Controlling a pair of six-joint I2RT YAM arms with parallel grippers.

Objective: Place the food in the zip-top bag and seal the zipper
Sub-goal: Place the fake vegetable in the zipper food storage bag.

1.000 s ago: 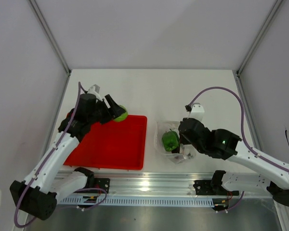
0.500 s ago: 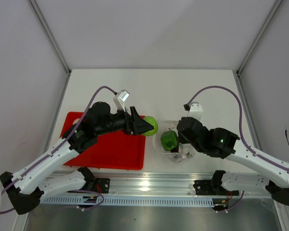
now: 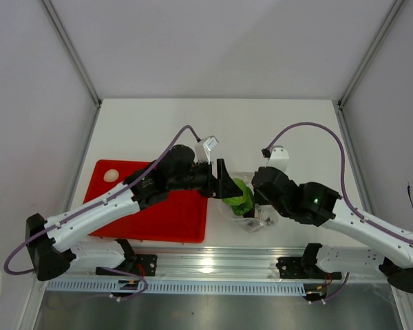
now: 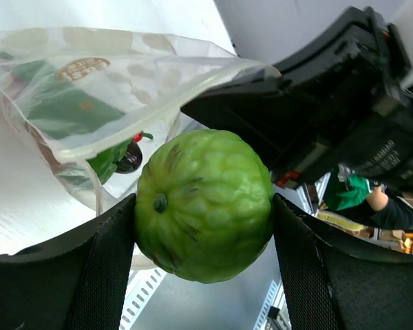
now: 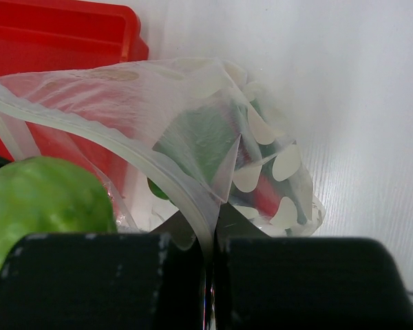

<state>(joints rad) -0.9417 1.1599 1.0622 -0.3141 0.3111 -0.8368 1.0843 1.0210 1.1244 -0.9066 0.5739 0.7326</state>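
The left gripper [image 3: 227,187] clamps a round green vegetable [image 4: 203,203] between its fingers, right at the open mouth of the zip-top bag [image 5: 193,130]. Opposite it, the right gripper [image 5: 210,251] is pinched together on the bag's upper rim, holding it up. Beneath both lies the white table [image 3: 193,124], with pale walls around. Left of the left gripper sits the red tray [image 3: 158,214], with one small pale round thing [image 3: 110,176] in its far corner. Inside the bag are a green pepper [image 4: 62,110], something dark and a bit of red.

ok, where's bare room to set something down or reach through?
Free: far strip of table behind both arms; near part of red tray. Crowded: right of the tray, where left gripper with round green vegetable meets zip-top bag pinched by right gripper.
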